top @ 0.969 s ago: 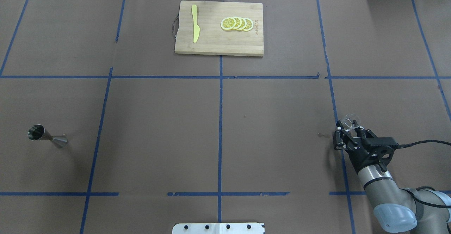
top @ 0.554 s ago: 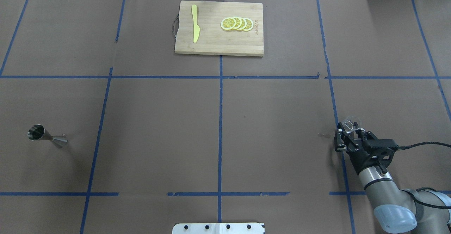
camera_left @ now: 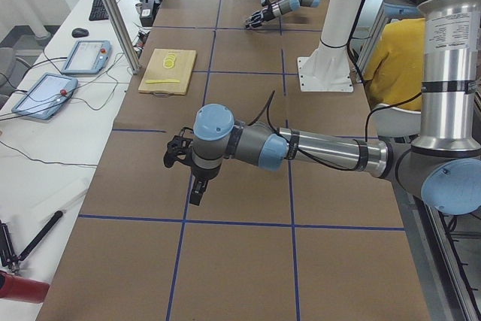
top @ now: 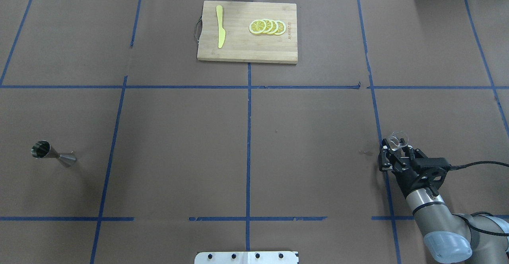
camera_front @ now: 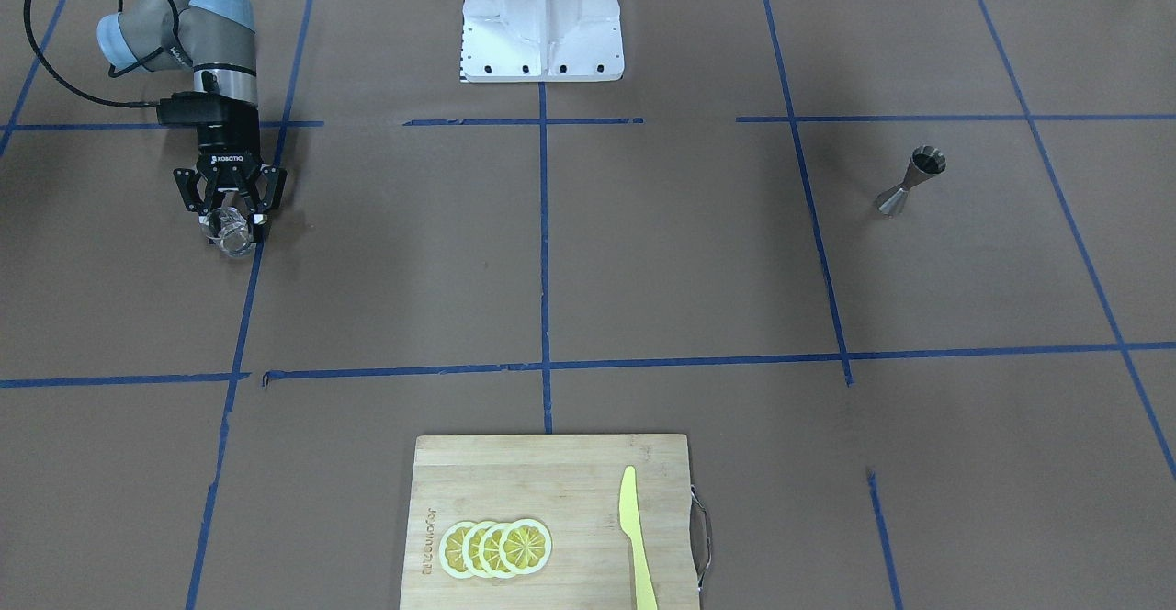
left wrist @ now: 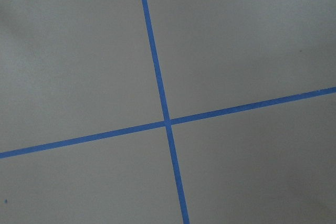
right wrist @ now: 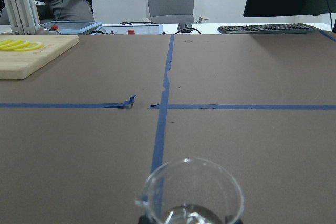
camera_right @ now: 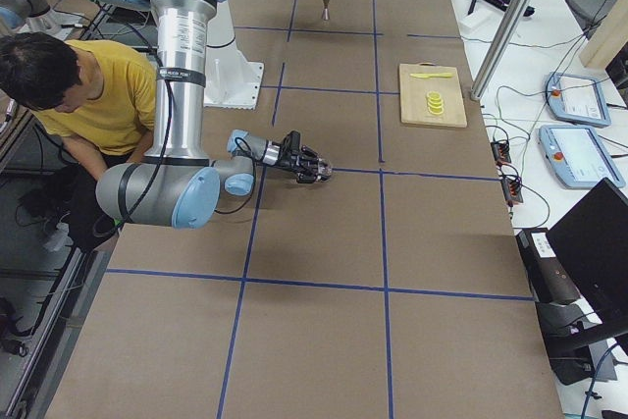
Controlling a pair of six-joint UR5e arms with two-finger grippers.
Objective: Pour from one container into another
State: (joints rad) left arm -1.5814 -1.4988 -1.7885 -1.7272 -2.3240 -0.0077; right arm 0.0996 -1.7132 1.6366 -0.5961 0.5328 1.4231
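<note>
The clear glass cup (top: 397, 140) is upright on the table's right side, between the fingers of my right gripper (top: 395, 148), which is shut on it. From the front the cup (camera_front: 230, 233) shows just below the gripper (camera_front: 231, 213). Its rim and pouring lip (right wrist: 191, 192) fill the bottom of the right wrist view. The steel jigger (top: 53, 155) stands upright and alone far off on the left side (camera_front: 910, 183). My left gripper (camera_left: 175, 152) shows only in the exterior left view, high over bare table, and I cannot tell whether it is open or shut.
A wooden cutting board (top: 242, 51) at the far middle edge carries lemon slices (top: 267, 27) and a yellow knife (top: 220, 31). Blue tape lines cross the brown table cover. The white robot base (camera_front: 542, 31) stands at the near edge. A person in a yellow shirt (camera_right: 98, 95) sits beside it.
My right gripper has stayed almost in place, and the glass cup with it. The jigger has not moved.
</note>
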